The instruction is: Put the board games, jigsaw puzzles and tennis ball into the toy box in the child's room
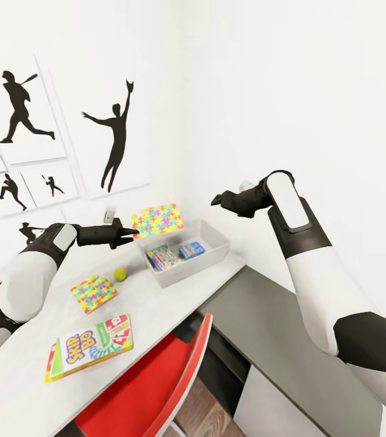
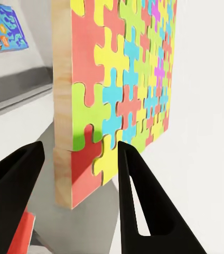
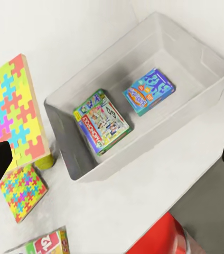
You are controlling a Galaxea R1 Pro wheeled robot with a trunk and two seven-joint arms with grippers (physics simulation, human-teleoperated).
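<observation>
The toy box [image 1: 214,254] sits at the far end of the table [image 1: 156,303], against the white wall, and serves as the anchor here. Inside it lie two board games: a green-bordered one [image 1: 161,257] toward the table side and a blue one [image 1: 191,249] beside it, apart from each other — both flat on the bottom. Above the box's rim on the side toward the wall pictures, the left gripper [image 1: 131,231] is clamped on the edge of the larger jigsaw puzzle [image 1: 157,220], holding it in the air; the left wrist view shows its fingers [image 2: 138,196] either side of the puzzle's wooden edge. On the table near the box rests the tennis ball [image 1: 120,274], then the smaller puzzle [image 1: 93,293] just beyond it, and further still the Skip-Bo game [image 1: 90,349]. The right gripper [image 1: 219,199] hangs above the box — its fingers spread wide and empty. A red chair [image 1: 156,382] stands at the table's edge.
</observation>
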